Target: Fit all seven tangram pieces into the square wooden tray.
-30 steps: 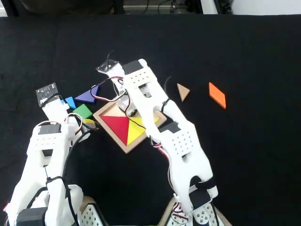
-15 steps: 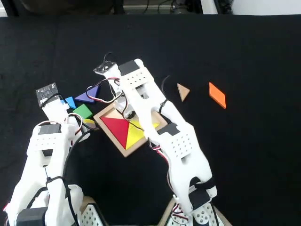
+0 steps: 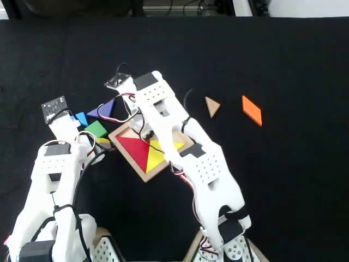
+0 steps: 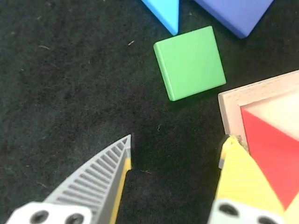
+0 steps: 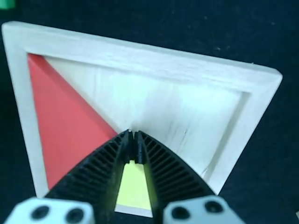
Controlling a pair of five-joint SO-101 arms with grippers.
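Note:
The square wooden tray [image 3: 146,174] lies turned like a diamond and holds a red triangle [image 3: 135,146] and a yellow triangle [image 3: 158,155]. My right gripper [image 5: 132,138] is shut and empty, its tips over the bare tray floor where the red triangle [image 5: 60,121] meets the yellow one [image 5: 133,186]. My left gripper [image 4: 175,156] is open on the cloth beside the tray's corner [image 4: 229,100], just short of the green square [image 4: 189,63]. Beyond the square lie a blue triangle [image 4: 163,11] and a purple triangle [image 4: 233,14]. A tan triangle [image 3: 212,105] and an orange parallelogram [image 3: 252,109] lie to the tray's right.
The table is covered in black cloth. The right arm's white body [image 3: 207,164] spans the tray's right half in the high view. The green square [image 3: 96,129], blue triangle [image 3: 82,118] and purple triangle [image 3: 102,111] cluster at the tray's upper left.
The right arm's wrist has swung a little to the left over the tray. The left arm and all the pieces outside the tray have stayed put.

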